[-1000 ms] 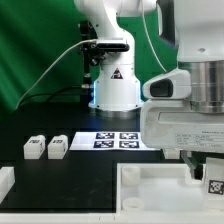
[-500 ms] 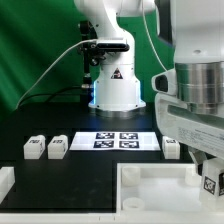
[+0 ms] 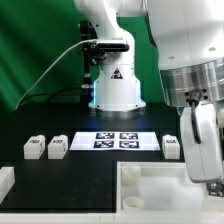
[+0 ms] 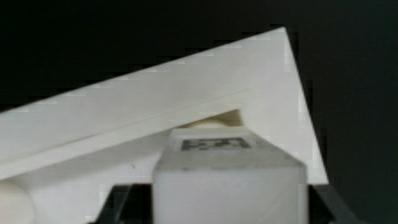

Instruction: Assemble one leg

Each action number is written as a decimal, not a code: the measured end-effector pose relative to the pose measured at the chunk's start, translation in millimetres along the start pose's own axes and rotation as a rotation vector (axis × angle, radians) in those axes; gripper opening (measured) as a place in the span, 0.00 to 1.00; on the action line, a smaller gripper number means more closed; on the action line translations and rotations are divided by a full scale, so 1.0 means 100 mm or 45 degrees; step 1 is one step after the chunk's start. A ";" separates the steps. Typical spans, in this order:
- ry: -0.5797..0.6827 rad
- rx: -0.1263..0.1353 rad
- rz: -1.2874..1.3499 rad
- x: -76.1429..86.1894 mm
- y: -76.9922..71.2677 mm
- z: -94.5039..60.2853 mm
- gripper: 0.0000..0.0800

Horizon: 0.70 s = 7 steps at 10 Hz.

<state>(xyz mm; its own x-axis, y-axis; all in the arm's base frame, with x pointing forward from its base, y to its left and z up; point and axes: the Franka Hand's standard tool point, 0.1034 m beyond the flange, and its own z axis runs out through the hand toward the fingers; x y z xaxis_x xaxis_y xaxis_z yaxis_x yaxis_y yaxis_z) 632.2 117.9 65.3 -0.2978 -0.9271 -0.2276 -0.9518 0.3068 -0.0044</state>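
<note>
In the wrist view my gripper [image 4: 222,208] is shut on a leg [image 4: 222,185], a white block with a marker tag [image 4: 217,143] on its far face. The dark fingers [image 4: 128,205] press its two sides. The leg's far end sits at an inside corner of the large white tray-like part [image 4: 160,110]. In the exterior view the gripper [image 3: 207,150] hangs over that part's [image 3: 150,185] corner on the view's right, and the held leg is mostly hidden there. Three other legs lie on the black table: two [image 3: 34,147] [image 3: 58,146] on the view's left, one [image 3: 172,147] on its right.
The marker board [image 3: 118,139] lies flat in the middle of the table, in front of the robot base [image 3: 115,90]. A white piece [image 3: 5,182] shows at the lower edge on the exterior view's left. A green backdrop stands behind.
The arm has turned about its wrist and shifted slightly over the tray-like part's corner. The held leg's tag, seen earlier in the exterior view, is now hidden. The loose leg on the right is uncovered.
</note>
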 end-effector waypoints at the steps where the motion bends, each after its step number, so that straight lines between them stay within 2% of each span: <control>1: 0.001 -0.001 -0.008 0.00 0.00 0.00 0.43; 2: 0.001 -0.002 -0.052 0.01 0.00 0.01 0.43; 3: 0.004 -0.008 -0.126 0.01 0.01 0.02 0.67; 4: 0.011 -0.045 -0.268 0.02 0.04 0.03 0.67; 5: 0.029 -0.069 -0.498 0.03 0.03 0.02 0.78; 6: 0.055 -0.108 -0.761 0.01 0.03 -0.01 0.81; 7: 0.058 -0.101 -0.883 -0.02 0.03 -0.03 0.81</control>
<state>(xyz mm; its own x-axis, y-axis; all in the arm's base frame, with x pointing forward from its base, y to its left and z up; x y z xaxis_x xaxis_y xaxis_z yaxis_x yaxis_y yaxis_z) 629.9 119.7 68.3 0.3793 -0.9119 -0.1570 -0.9253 -0.3741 -0.0626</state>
